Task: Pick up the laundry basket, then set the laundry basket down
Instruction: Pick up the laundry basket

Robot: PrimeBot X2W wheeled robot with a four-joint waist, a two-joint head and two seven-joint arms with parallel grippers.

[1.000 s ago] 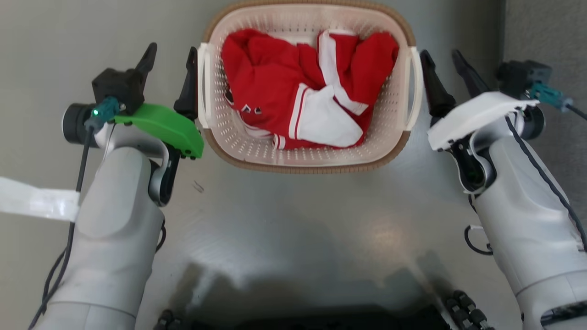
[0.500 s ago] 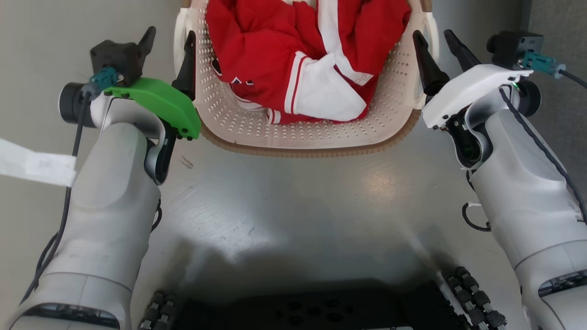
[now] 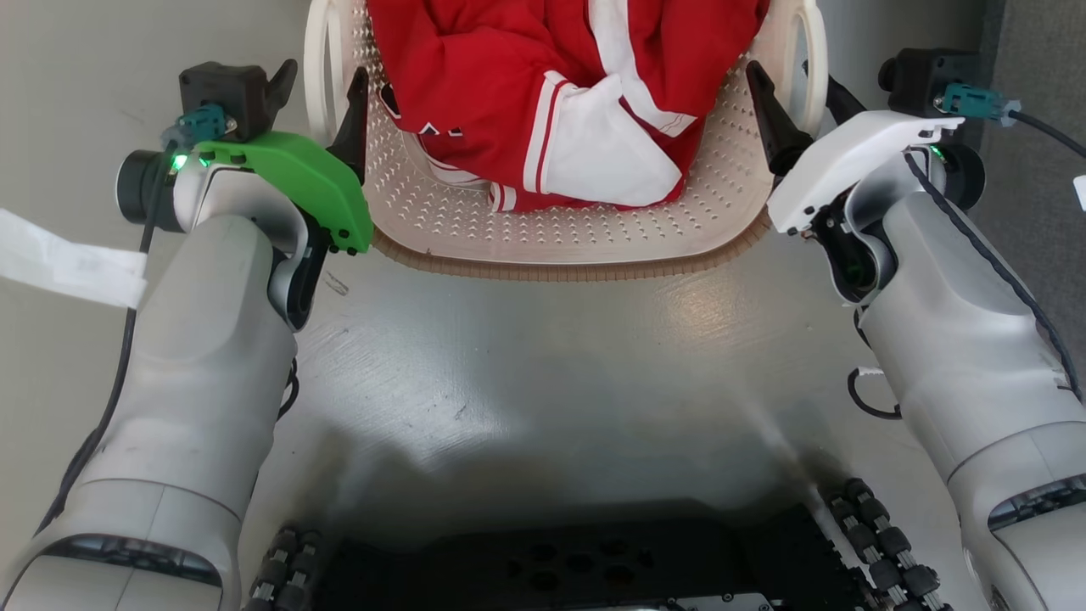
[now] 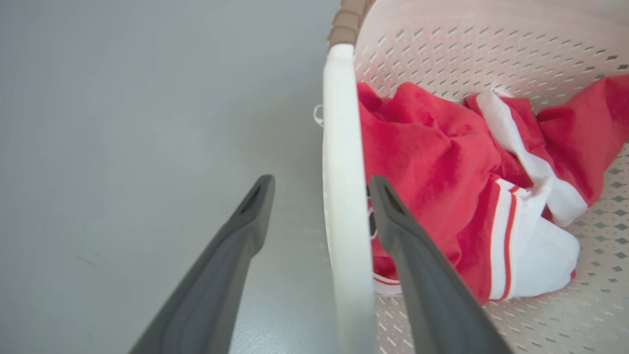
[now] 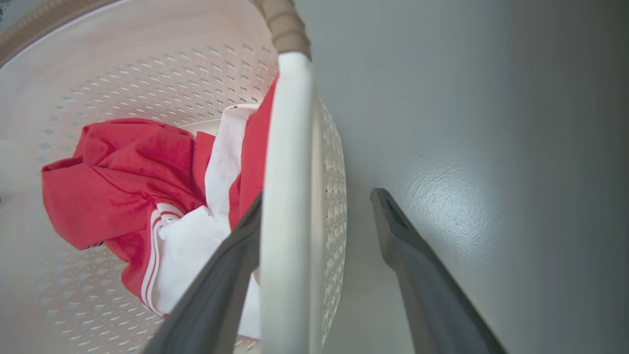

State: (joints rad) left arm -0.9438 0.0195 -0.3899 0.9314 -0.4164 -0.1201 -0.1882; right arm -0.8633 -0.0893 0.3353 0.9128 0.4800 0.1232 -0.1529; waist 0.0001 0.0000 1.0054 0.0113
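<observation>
While each handle (image 4: pixel 344 147) is straddled by spread fingers (image 4: pixel 221 275), nothing is gripped yet: the left end effector (image 3: pixel 322 81) and right end effector (image 3: pixel 793 81) are held unclenched, with the laundry basket (image 3: pixel 577 238) between them, apparently on the floor (image 3: pixel 551 356). Lifting and setting down are left. Its far rim is cut off.

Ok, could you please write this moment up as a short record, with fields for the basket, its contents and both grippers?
laundry basket: cream, perforated, brown rim
contents: red and white garment
left gripper: jaws open, one finger on each side of the left handle
right gripper: jaws open, one finger on each side of the right handle
surface below: grey floor
lifted yet: no
</observation>
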